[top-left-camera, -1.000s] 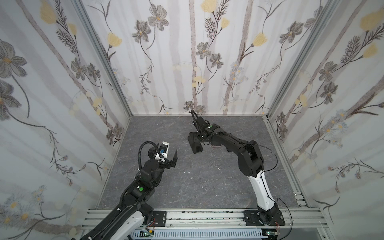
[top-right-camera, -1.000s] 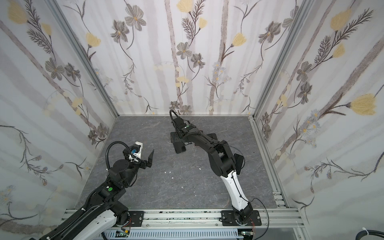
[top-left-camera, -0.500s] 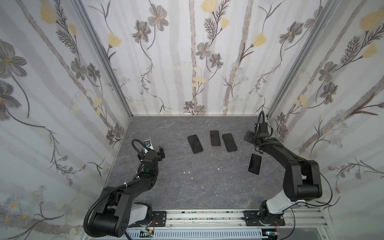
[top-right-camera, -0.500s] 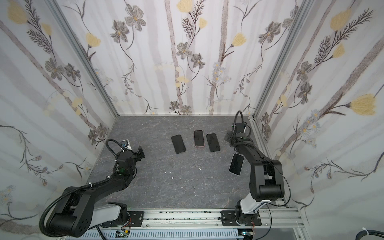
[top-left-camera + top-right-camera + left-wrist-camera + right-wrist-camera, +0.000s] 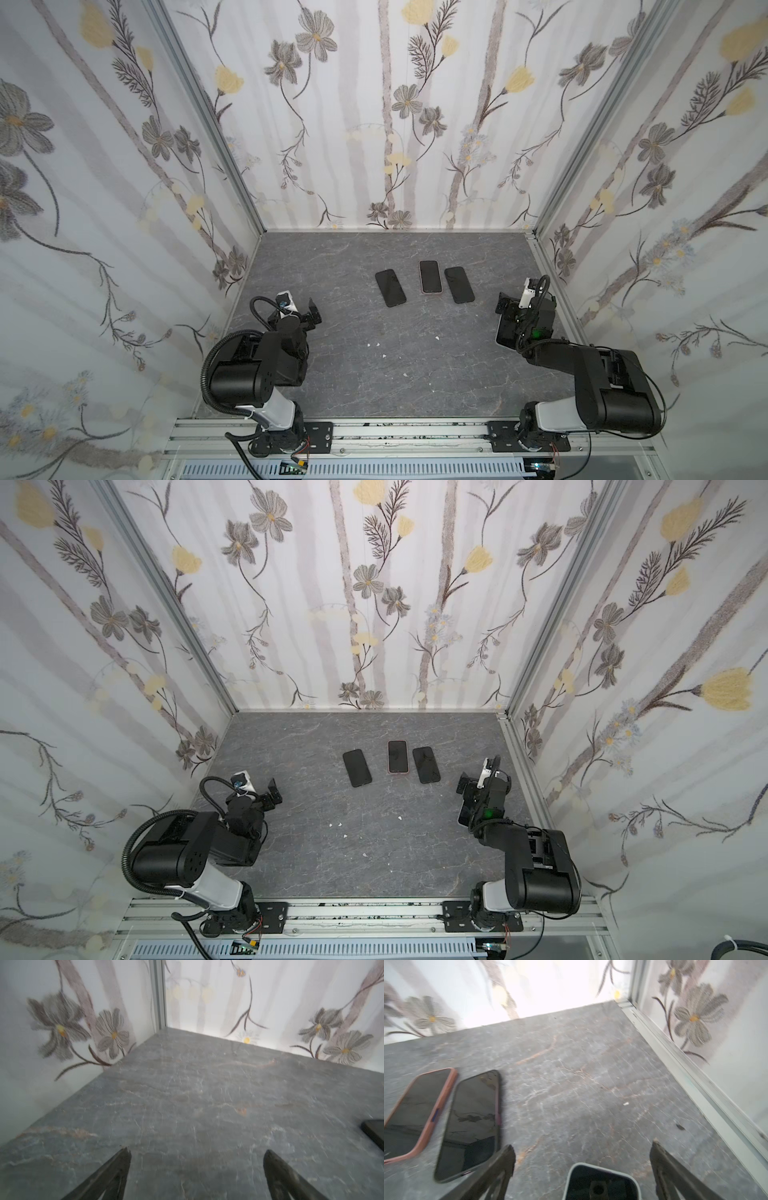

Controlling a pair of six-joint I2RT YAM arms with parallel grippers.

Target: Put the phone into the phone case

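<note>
Pink-cased phone (image 5: pixel 397 757) on grey slate tabletop (image 5: pixel 332 854)

Your left arm (image 5: pixel 249 370) and right arm (image 5: pixel 594 374) crouch folded low on their own sides, elbows tucked, wrists aimed forward and slightly down. The left hand (image 5: pixel 197 1151) and the right hand (image 5: pixel 582 1145) each stand with jaws spread wide, fingers closed on nothing.

Pink-cased phone (image 5: pixel 429 277) flat between 2 black phones (image 5: pixel 390 287)
</note>
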